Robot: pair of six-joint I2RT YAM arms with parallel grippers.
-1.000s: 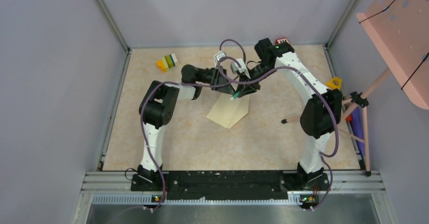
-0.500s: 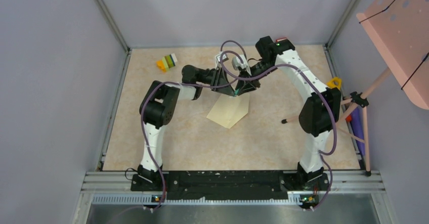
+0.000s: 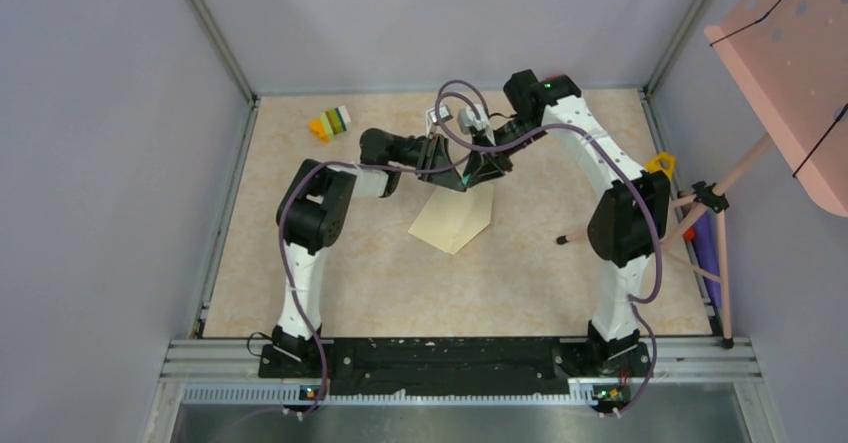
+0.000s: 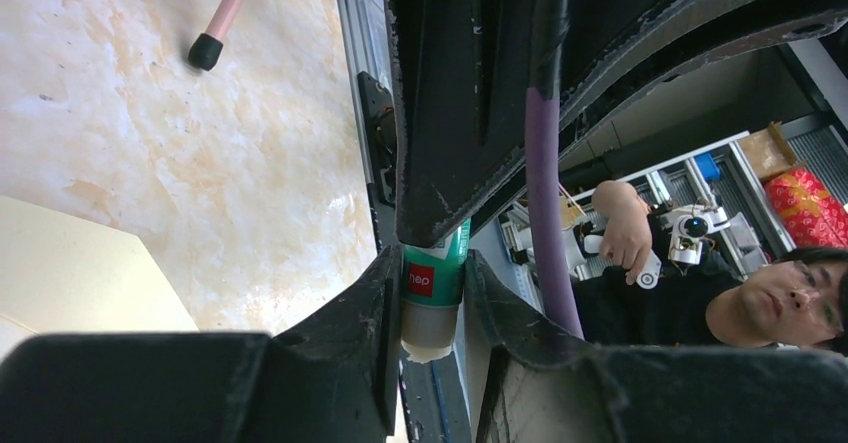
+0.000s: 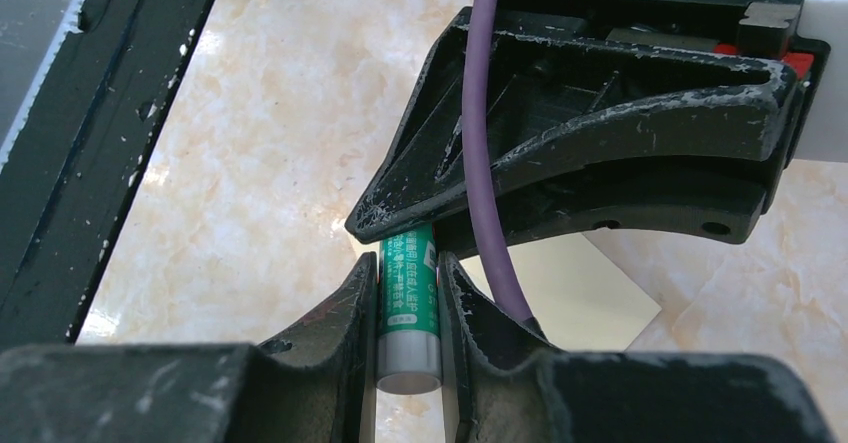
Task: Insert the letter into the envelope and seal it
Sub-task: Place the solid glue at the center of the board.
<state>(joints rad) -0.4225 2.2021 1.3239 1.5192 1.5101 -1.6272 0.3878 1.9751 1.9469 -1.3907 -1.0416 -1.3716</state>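
Table [image 3: 268, 269]: marbled beige top, both arms reaching to its far middle and meeting there.

Envelope [image 3: 455, 218]: lies flat on the table, just on the near side of the 2 wrists, its point turned toward the arm bases. Nothing pins it down. The letter is not visible, and I cannot tell if it is already inside.

Left gripper [image 4: 432, 263]: jaws narrow, pressed against both sides of 1 end of a green glue stick [image 5: 408, 313].

Right gripper [image 5: 405, 263]: jaws narrow too, clamped on the other end of the same stick, white end-piece toward its palm. The 2 grippers sit nose to nose above the envelope's far edge.

Risks, as judged:
- Likely step is pulling the cap off. If the 2 arms pull off-axis, the smooth round stick can twist or slip out of 1 pinch.
- A dropped stick lands on or beside the loose envelope and may shove it askew or smear it.
- If the cap releases suddenly, 1 arm may jerk away.
- The purple cable [image 5: 480, 163] runs right across the left gripper, close to the stick, and could snag as the grippers part.
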